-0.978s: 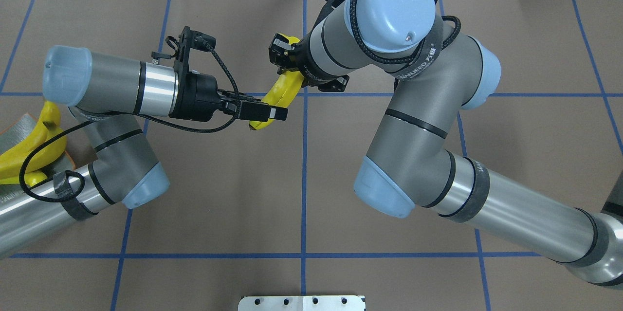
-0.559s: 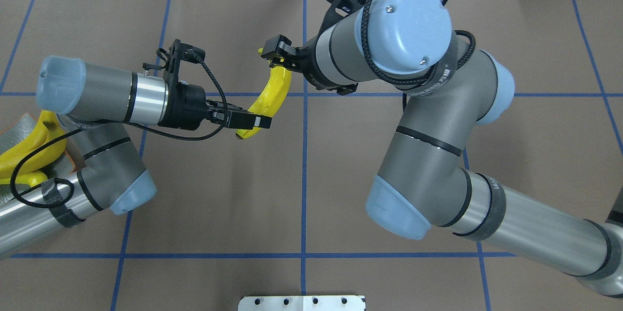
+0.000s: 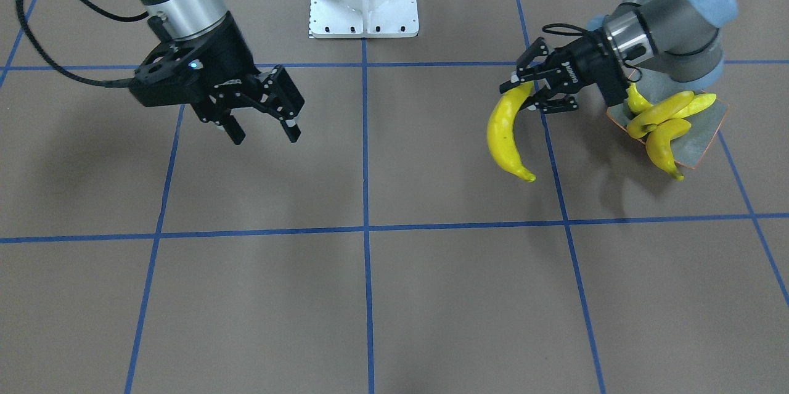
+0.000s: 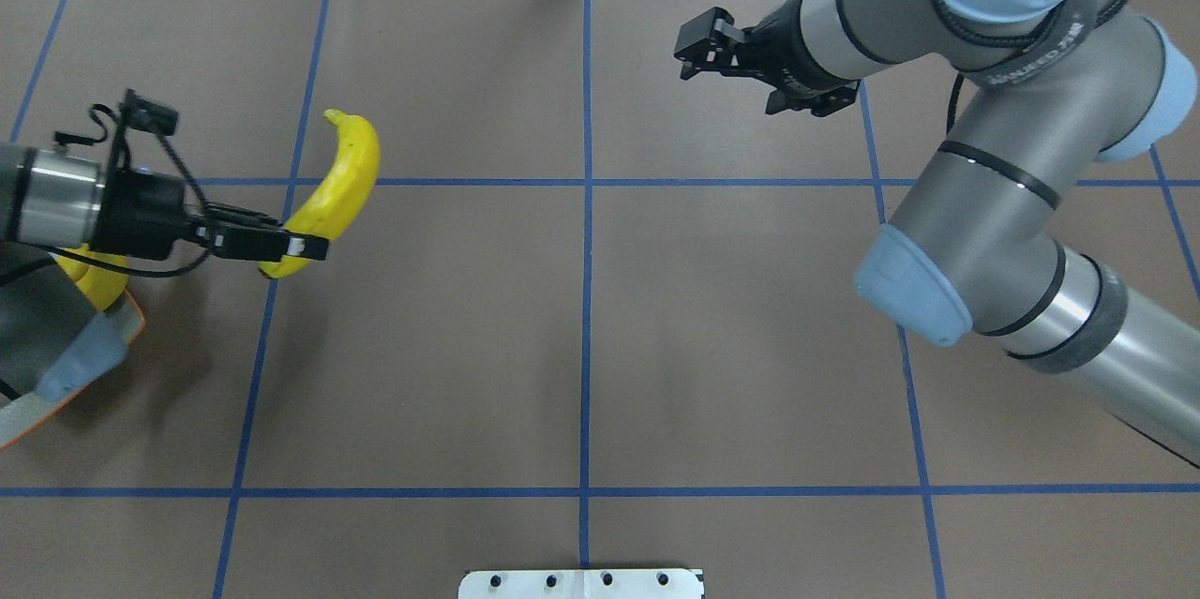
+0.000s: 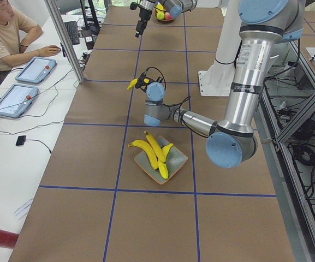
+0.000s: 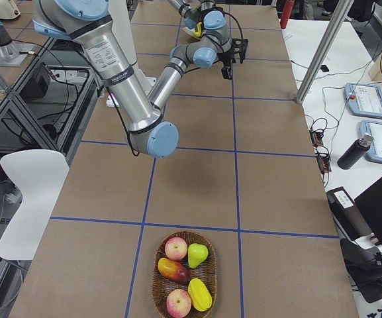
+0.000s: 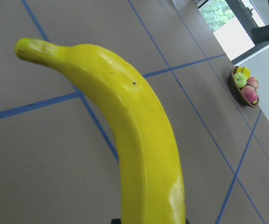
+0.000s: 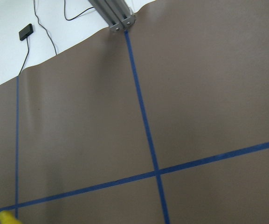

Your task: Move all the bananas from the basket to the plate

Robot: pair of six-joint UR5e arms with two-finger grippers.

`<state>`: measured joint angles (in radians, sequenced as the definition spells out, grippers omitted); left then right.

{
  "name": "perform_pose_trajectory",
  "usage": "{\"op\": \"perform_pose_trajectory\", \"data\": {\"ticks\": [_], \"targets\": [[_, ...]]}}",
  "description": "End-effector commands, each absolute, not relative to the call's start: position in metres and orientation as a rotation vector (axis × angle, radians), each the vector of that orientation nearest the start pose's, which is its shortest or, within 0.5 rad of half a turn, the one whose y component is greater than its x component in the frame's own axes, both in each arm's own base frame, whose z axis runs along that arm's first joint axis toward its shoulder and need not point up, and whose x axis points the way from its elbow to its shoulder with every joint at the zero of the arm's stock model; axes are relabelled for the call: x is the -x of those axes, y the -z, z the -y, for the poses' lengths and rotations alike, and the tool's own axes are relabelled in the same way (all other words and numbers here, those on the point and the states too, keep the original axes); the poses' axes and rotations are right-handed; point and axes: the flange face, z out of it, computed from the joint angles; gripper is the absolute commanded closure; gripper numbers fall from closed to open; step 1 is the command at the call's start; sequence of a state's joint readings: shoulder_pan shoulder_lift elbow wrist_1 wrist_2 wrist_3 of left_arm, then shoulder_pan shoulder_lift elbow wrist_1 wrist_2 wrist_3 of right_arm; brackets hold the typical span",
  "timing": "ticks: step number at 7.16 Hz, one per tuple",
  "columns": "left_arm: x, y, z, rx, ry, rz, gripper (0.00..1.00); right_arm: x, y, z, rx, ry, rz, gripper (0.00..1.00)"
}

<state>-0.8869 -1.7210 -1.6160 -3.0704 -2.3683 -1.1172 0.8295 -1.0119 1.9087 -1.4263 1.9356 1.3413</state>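
Left gripper (image 3: 523,93) clamped on banana (image 3: 502,132), near plate (image 3: 699,137) with three bananas (image 3: 662,111). Right gripper (image 3: 265,136) far right, fingers apart.

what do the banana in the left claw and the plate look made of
The held banana: likely moulded plastic; smooth, faintly glossy, flat facets, uniform yellow. The plate: perhaps glazed ceramic or melamine; grey-green sheen, thin orange rim; cannot tell which.

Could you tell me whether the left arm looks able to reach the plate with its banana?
Probably yes: the left gripper holds the banana just beside the plate, nothing lies between, though three bananas already crowd it.
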Motion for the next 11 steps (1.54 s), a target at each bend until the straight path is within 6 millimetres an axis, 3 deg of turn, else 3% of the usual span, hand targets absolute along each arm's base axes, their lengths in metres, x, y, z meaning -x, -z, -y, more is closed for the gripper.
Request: {"op": "perform_pose_trajectory", "data": {"ticks": [1,2,4,6,8,9,11], "targets": [[-0.165,-0.48,0.412,-0.517,-0.472,-1.501,1.0,0.286,-0.231,0.53,-0.251,-0.283,0.989,0.0],[-0.14,-0.514,0.405,-0.521,-0.496,-1.464,1.0,0.28,-0.242,0.533,-0.257,-0.271,0.971,0.0],[-0.114,-0.568,0.393,-0.516,-0.545,-1.44,1.0,0.279,-0.243,0.533,-0.261,-0.269,0.971,0.0],[-0.077,-0.621,0.35,-0.446,-0.509,-1.447,1.0,0.279,-0.245,0.533,-0.26,-0.27,0.968,0.0],[-0.064,-0.657,0.33,-0.388,-0.429,-1.426,1.0,0.28,-0.244,0.532,-0.263,-0.271,0.969,0.0],[-0.066,-0.666,0.334,-0.377,-0.402,-1.414,1.0,0.279,-0.245,0.533,-0.265,-0.274,0.966,0.0],[-0.072,-0.653,0.357,-0.372,-0.277,-1.398,1.0,0.28,-0.245,0.533,-0.265,-0.273,0.968,0.0]]}}
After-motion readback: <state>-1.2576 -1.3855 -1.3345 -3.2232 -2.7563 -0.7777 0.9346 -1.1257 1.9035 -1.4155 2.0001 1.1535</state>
